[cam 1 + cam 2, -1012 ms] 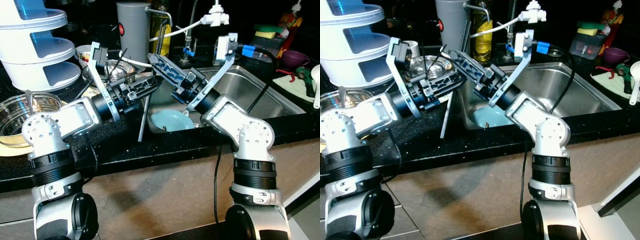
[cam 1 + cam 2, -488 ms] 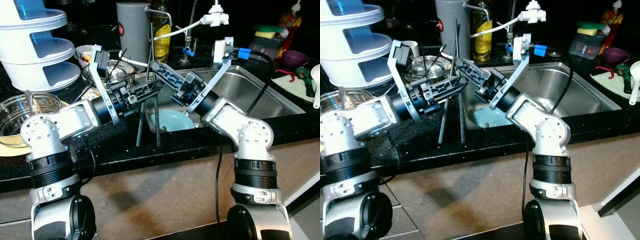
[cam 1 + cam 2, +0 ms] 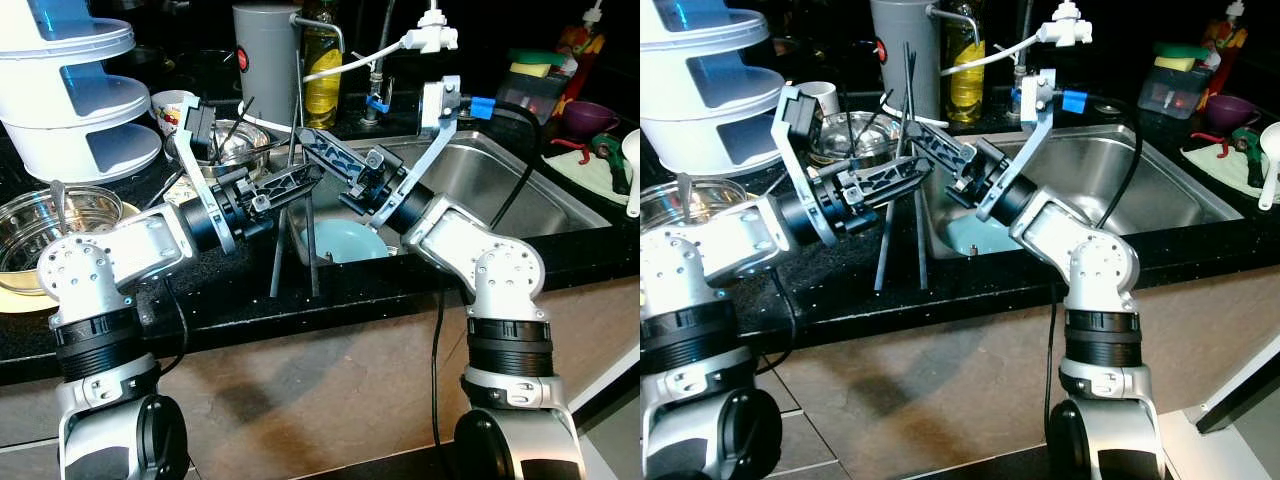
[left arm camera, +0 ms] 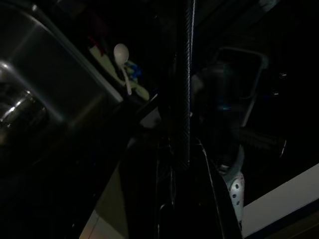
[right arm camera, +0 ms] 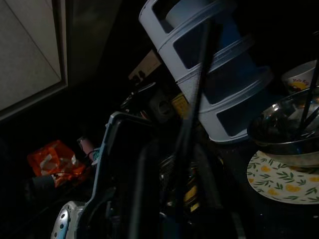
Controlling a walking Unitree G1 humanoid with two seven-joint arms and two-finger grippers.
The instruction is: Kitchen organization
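Your left gripper [image 3: 300,182] fingers clamped on dark chopsticks [image 3: 293,215] | chopsticks upright over table [image 3: 230,300] front edge beside sink [image 3: 520,190] | right gripper [image 3: 312,143] fingers: cannot tell, touching chopsticks

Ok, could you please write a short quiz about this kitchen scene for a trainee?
1. What lies in the sink? A) a light blue bowl B) a red mug C) a frying pan
2. True or false: the dark sticks at the left gripper lie flat on the counter.
3. Fill in: the white tiered container stands on the robot's ____ side.

Key: 1 A; 2 false, they stand nearly upright; 3 left.
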